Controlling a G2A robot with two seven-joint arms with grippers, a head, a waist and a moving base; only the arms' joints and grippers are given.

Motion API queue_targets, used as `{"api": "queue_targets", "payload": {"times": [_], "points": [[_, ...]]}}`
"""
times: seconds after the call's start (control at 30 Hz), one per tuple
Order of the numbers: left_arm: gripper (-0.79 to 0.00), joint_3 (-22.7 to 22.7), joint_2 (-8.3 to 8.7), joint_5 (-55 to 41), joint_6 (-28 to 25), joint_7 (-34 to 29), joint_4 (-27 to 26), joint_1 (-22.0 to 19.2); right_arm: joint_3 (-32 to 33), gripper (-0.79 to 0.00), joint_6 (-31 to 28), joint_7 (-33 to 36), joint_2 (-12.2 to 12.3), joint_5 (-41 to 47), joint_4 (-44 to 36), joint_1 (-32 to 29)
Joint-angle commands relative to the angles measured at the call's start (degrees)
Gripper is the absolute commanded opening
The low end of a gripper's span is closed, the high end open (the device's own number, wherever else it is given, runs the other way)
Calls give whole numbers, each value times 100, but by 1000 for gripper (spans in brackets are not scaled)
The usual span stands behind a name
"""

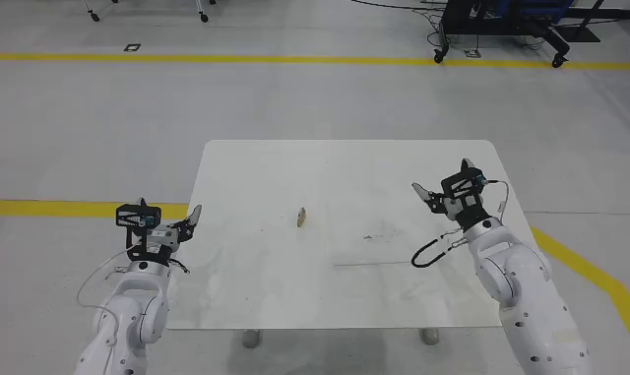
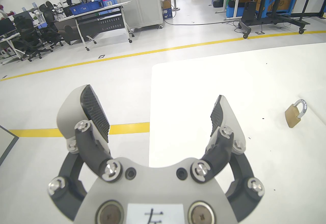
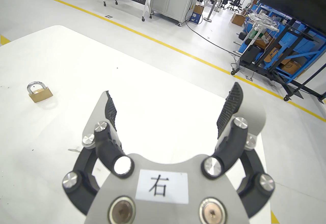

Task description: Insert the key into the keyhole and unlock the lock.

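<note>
Lock (image 1: pixel 301 216): brass body with a silver shackle, resting on the white counter (image 1: pixel 295 168) near its middle, slightly toward the robot's left. The shackle appears seated in the body at both legs. Nothing touches the lock.

Key (image 1: pixel 372 238): a small, thin metal piece lies flat on the counter to the right of the lock and nearer the robot. It is well apart from the lock and sits between the lock and the right arm. It is too small to make out its shape or which way it points.

Right end effector (image 3: pixel 172 90): held above the right part of the counter, pointing toward the far side. Jaws stand wide and grip nothing. The key lies some way off from it on the lock side, well below the raised fingers, and the lock is well off.

Left end effector (image 2: pixel 154 94): positioned at the left edge of the counter. One finger is over the floor (image 2: pixel 76 97) and the other over the counter surface. Jaws stand wide and grip nothing. The lock lies well off to its right.

A yellow line (image 2: pixel 127 127) on the floor runs up to the counter's left edge beneath this end effector.
</note>
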Motion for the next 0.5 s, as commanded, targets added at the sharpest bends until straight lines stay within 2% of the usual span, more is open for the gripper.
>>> {"api": "queue_targets", "payload": {"times": [0.0, 0.07, 0.17, 0.27, 0.47], "points": [[0, 0, 0, 0, 0, 0, 0, 0, -36, 0, -88, 8, 0, 29, 17, 5], [0, 0, 0, 0, 0, 0, 0, 0, -224, 0, -651, 59, 6, 137, 116, 151], [0, 0, 0, 0, 0, 0, 0, 0, -506, 0, -1950, 17, 34, 393, 536, 556], [0, 0, 0, 0, 0, 0, 0, 0, -763, 0, -2930, 30, 46, 672, 1059, 963], [0, 0, 0, 0, 0, 0, 0, 0, -1393, 0, -4334, 377, 35, 854, 2018, 1817]]}}
